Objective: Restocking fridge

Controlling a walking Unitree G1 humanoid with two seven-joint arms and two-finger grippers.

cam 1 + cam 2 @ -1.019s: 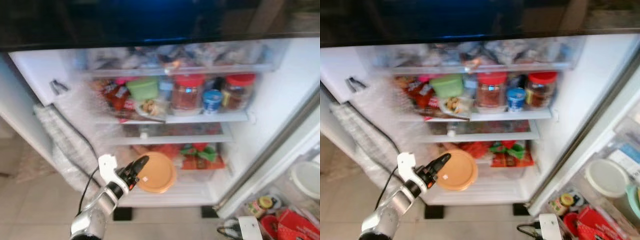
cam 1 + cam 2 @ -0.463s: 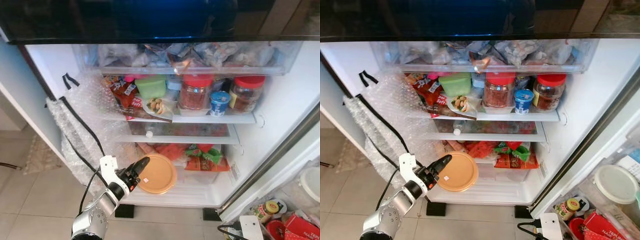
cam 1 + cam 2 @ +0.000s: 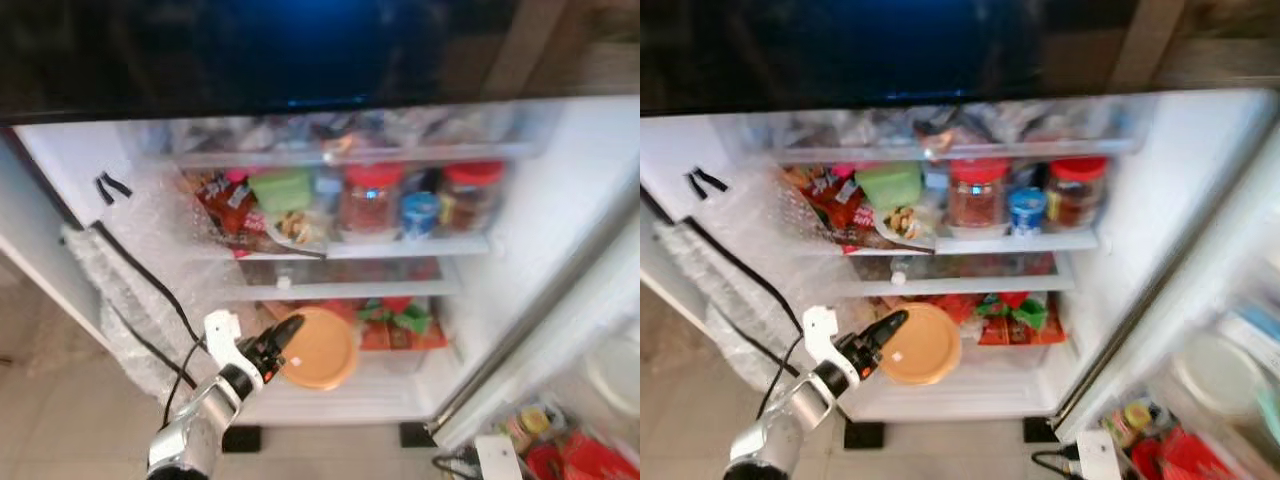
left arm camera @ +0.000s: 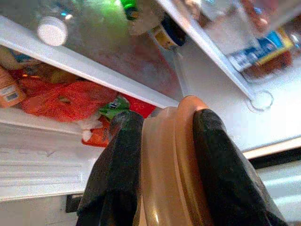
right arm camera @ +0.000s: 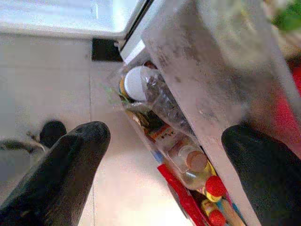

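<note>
Left pincer clamped edge-on across the rim of a round orange lid, held at the fridge's bottom shelf; smooth stiff plastic, probably light and slippery, so grip stays on the rim; right pincer apart, idle by the door bins.

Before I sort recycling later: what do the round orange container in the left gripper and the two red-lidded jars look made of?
The orange container looks like matte plastic: opaque, smooth, with a moulded rim between the left gripper fingers. The red-lidded jars have clear walls showing dark contents; glass or clear plastic, the blur leaves it open. Their lids look like plastic.
</note>
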